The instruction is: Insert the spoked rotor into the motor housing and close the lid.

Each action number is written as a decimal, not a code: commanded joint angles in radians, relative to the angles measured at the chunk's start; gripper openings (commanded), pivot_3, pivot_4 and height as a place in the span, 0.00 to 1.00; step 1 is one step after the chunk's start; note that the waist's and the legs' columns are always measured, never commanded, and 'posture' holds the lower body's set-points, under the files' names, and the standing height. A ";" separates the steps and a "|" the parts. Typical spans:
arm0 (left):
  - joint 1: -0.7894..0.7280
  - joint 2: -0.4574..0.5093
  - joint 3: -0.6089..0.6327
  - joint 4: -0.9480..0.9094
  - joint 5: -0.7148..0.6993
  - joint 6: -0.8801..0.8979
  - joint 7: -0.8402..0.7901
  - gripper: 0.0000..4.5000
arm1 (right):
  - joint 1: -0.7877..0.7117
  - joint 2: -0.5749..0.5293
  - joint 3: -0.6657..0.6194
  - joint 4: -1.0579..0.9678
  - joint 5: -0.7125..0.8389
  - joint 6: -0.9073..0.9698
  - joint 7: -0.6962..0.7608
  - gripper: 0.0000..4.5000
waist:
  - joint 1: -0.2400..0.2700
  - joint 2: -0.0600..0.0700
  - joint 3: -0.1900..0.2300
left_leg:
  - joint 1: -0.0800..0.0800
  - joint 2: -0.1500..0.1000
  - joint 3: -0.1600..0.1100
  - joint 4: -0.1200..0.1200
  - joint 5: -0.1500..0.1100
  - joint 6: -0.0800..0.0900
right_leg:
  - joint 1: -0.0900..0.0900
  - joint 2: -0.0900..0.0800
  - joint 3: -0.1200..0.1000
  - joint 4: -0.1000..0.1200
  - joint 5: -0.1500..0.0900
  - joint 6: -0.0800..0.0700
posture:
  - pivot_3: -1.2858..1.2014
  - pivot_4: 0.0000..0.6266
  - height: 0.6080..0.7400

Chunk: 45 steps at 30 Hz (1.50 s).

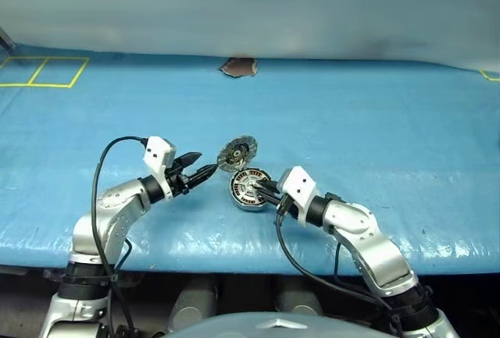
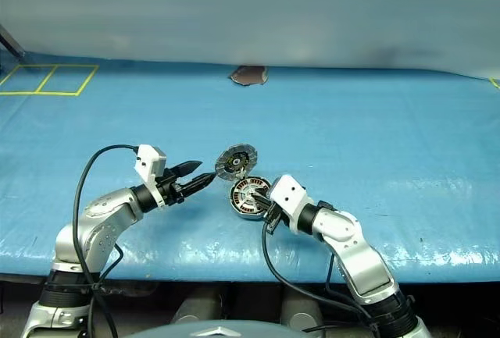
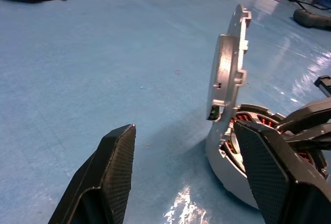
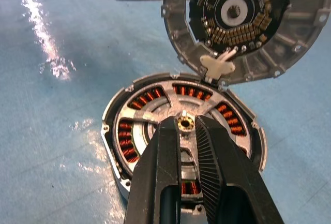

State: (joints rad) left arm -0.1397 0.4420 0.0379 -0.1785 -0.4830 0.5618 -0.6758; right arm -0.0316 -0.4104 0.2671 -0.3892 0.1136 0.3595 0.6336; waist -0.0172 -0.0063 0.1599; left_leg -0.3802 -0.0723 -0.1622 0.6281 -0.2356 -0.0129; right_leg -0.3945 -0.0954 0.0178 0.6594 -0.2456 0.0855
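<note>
Item: motor housing [image 4: 181,131] on our blue counter [image 1: 375,119], spoked rotor [image 4: 178,107] seated inside, lid [image 4: 232,22] upright on its hinge. Right pincer [image 4: 187,131] closed over hub; left pincer [image 3: 186,162] open beside lid. No readable markings.
</note>
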 commanded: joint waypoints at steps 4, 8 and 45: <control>-0.034 0.019 0.058 0.023 -0.005 -0.009 0.007 0.73 | 0.010 -0.023 -0.059 -0.086 0.034 0.016 -0.009 0.13 | 0.004 0.000 0.000 | 0.000 0.000 0.000 0.000 0.000 0.000 | 0.000 0.000 0.000 0.000 0.000 0.001 | 0.52 0.24 1.00; -0.060 -0.001 0.058 0.051 -0.009 -0.006 0.022 0.52 | 0.023 -0.031 -0.069 -0.082 0.024 0.015 -0.023 0.13 | 0.006 0.000 0.000 | 0.000 -0.001 0.000 0.000 0.000 0.000 | 0.000 0.000 0.000 0.000 0.000 0.000 | 0.52 0.24 1.00; -0.316 -0.120 -0.071 0.234 -0.032 0.005 -0.194 0.01 | 0.121 -0.092 -0.109 -0.107 -0.030 0.031 -0.089 0.13 | 0.004 -0.001 0.000 | -0.001 -0.002 0.002 0.001 0.000 0.000 | 0.000 0.000 0.000 0.000 0.000 0.001 | 0.52 0.24 1.00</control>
State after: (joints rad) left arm -0.4432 0.3169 -0.0233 0.0766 -0.5015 0.5580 -0.8474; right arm 0.0895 -0.5021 0.1851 -0.4506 0.0840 0.4153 0.5525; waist -0.0132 -0.0071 0.1603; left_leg -0.3811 -0.0746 -0.1607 0.6289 -0.2352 -0.0133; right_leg -0.3941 -0.0954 0.0175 0.6592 -0.2456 0.0868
